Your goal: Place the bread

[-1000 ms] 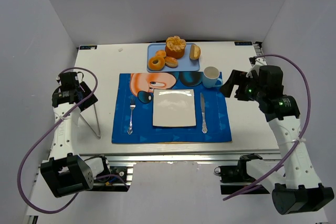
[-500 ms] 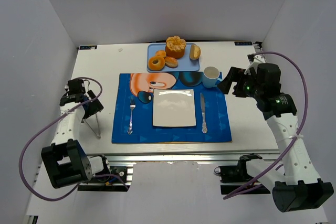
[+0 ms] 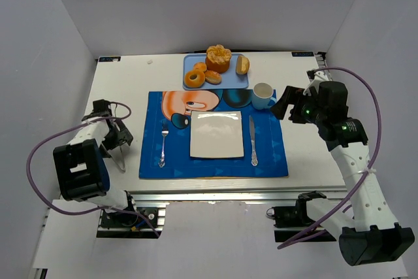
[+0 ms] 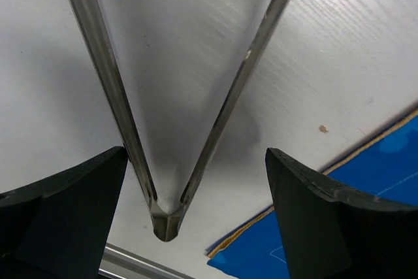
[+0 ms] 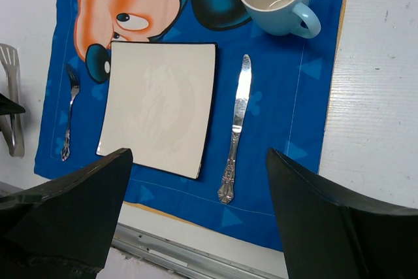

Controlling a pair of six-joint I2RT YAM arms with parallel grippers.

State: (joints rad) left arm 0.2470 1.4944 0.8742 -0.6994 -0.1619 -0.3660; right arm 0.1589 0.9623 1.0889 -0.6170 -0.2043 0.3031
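Note:
The bread (image 3: 193, 79) is a golden-brown ring lying at the front left of the blue tray (image 3: 230, 85) at the back of the table. It is far from both grippers. My left gripper (image 3: 116, 136) is low over the metal tongs (image 3: 121, 160) at the table's left. In the left wrist view the tongs' hinged end (image 4: 166, 223) lies between the open fingers (image 4: 326, 227), untouched. My right gripper (image 3: 285, 102) is open and empty, above the table just right of the mug (image 3: 263, 95). The bread is not clearly visible in either wrist view.
A tall orange muffin (image 3: 218, 58) and small rolls (image 3: 213, 76) share the tray. On the blue placemat (image 3: 268, 155) lie a white square plate (image 3: 216, 134), a fork (image 3: 162, 142) and a knife (image 3: 253, 138); the right wrist view shows the plate (image 5: 160, 106) and knife (image 5: 236, 129).
My left gripper has swung down and toward the front right, ending over the tongs. My right gripper has shifted slightly. The bread has not moved.

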